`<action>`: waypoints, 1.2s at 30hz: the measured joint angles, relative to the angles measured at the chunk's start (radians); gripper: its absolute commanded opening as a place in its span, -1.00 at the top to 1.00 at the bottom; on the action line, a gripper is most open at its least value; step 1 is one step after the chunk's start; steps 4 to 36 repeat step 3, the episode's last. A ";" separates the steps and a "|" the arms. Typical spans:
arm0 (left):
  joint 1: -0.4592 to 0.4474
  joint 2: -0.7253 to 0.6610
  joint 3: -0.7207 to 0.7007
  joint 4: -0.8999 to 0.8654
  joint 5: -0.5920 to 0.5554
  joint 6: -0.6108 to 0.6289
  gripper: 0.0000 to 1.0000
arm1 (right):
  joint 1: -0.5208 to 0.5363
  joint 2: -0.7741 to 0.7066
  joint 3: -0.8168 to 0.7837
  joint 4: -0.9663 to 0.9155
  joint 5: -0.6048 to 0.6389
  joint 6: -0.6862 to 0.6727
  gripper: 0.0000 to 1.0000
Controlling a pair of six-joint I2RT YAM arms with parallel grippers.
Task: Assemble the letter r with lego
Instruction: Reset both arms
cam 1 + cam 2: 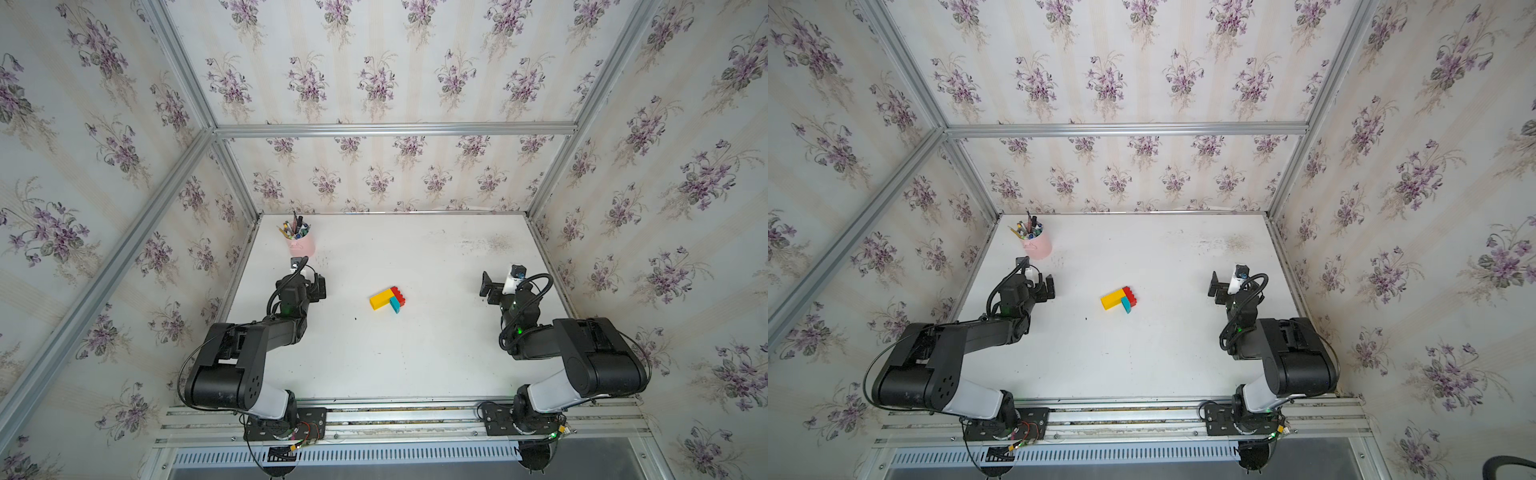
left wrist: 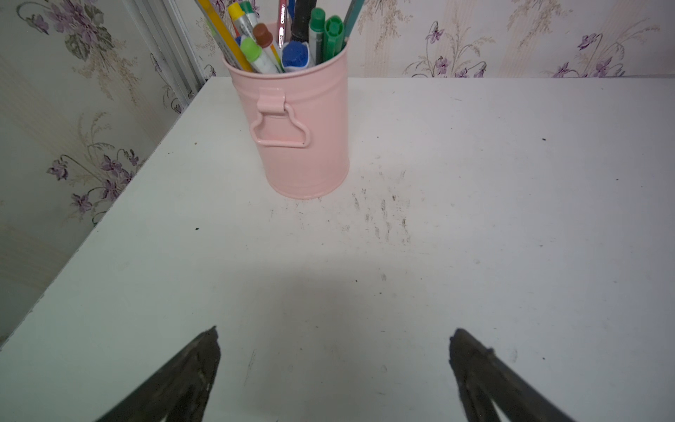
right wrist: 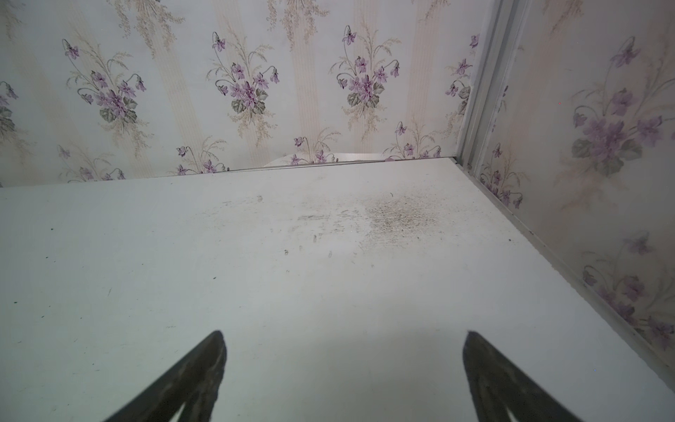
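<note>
The lego bricks lie joined as the letter r (image 1: 387, 298) (image 1: 1119, 298) in the middle of the white table in both top views. A yellow bar (image 1: 380, 299) meets a red brick (image 1: 398, 293) at its right end, and a teal brick (image 1: 395, 305) sticks out toward the front. Neither wrist view shows it. My left gripper (image 1: 309, 275) (image 2: 335, 333) hovers well to its left, open, with bare table between its fingers. On the right of the bricks my right gripper (image 1: 500, 276) (image 3: 343, 334) is open and holds nothing.
A pink pen cup (image 1: 300, 245) (image 2: 303, 128) full of markers stands at the back left, just beyond my left gripper. Flowered walls with metal frame rails close in the table (image 1: 415, 353) on three sides. Both arm bases sit on the front rail.
</note>
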 measured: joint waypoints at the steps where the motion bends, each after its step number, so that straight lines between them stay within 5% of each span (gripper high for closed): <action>1: 0.000 0.000 0.000 0.000 0.000 0.000 -1.00 | 0.000 0.000 0.002 0.000 0.000 0.000 -1.00; 36: 0.000 0.000 0.000 0.000 0.000 0.000 -1.00 | 0.000 0.000 0.001 0.000 0.000 0.000 -1.00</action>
